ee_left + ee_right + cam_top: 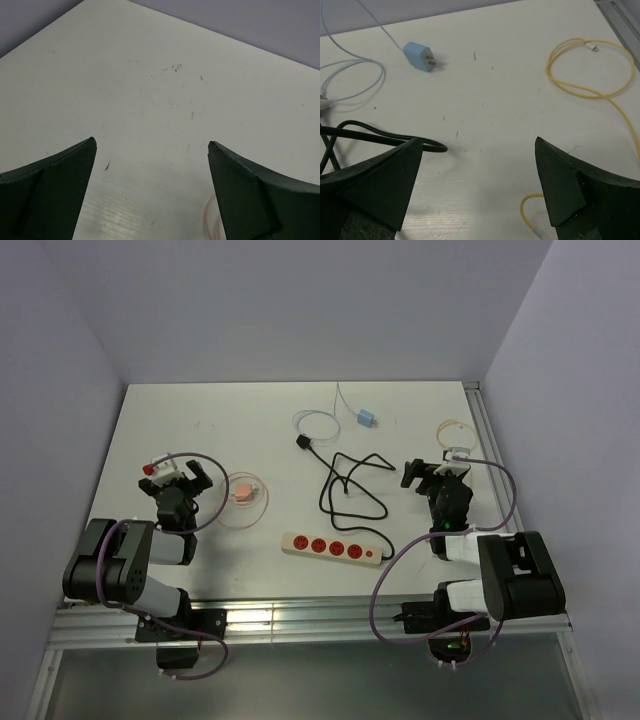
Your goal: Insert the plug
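A cream power strip (333, 548) with red sockets lies near the table's front centre. Its black cord (352, 485) loops back to a black plug (301, 443) lying on the table; part of the cord shows in the right wrist view (380, 137). A blue charger plug (366, 419) with a pale cable lies farther back, also in the right wrist view (420, 56). My left gripper (180, 474) is open and empty at the left, over bare table (150, 145). My right gripper (432, 472) is open and empty right of the black cord (477, 142).
A pink charger with coiled cable (244, 492) lies right of the left gripper. A yellow cable (455, 432) coils at the back right, seen in the right wrist view (585, 70). Walls close in the table's sides and a rail (490, 455) runs along the right edge.
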`<action>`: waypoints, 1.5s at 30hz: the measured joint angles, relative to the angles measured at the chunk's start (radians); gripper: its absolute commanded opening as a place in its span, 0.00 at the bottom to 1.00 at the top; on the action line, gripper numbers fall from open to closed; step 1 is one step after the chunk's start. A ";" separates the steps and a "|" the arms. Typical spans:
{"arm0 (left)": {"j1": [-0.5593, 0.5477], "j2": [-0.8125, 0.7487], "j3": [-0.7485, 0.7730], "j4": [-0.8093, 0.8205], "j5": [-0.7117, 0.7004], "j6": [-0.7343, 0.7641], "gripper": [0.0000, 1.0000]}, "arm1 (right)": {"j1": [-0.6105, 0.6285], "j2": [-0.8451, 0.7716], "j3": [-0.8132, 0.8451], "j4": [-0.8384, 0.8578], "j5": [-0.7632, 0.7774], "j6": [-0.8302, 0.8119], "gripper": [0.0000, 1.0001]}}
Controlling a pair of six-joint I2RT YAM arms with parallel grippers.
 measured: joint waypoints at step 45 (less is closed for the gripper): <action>-0.067 -0.344 0.453 -1.172 -0.336 -0.620 0.99 | 0.169 -0.350 0.238 -0.690 0.349 0.130 1.00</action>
